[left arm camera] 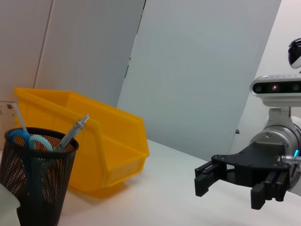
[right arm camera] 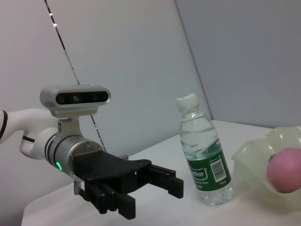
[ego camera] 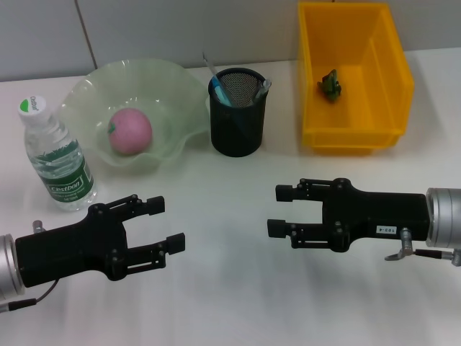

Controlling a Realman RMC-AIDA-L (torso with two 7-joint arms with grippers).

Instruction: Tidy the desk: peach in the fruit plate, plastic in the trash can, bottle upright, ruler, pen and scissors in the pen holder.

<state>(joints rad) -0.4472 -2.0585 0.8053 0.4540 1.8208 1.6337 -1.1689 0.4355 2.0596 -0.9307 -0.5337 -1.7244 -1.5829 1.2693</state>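
A pink peach (ego camera: 130,131) (right arm camera: 285,170) lies in the pale green fruit plate (ego camera: 169,90) (right arm camera: 251,157) at the back left. The water bottle (ego camera: 56,155) (right arm camera: 204,155) stands upright to the plate's left. A black mesh pen holder (ego camera: 237,122) (left arm camera: 35,181) holds blue-handled scissors (left arm camera: 28,140), a pen (left arm camera: 73,132) and a thin pale ruler (ego camera: 209,67). A crumpled green piece of plastic (ego camera: 330,84) lies inside the yellow trash can (ego camera: 392,86) (left arm camera: 113,146). My left gripper (ego camera: 160,225) (right arm camera: 157,190) is open low over the table at the front left. My right gripper (ego camera: 277,210) (left arm camera: 225,188) is open at the front right.
The white table (ego camera: 230,303) carries all of this, and a grey wall (ego camera: 144,29) stands behind it. Both arms hover over the front half, their fingertips pointing toward each other with a gap between them.
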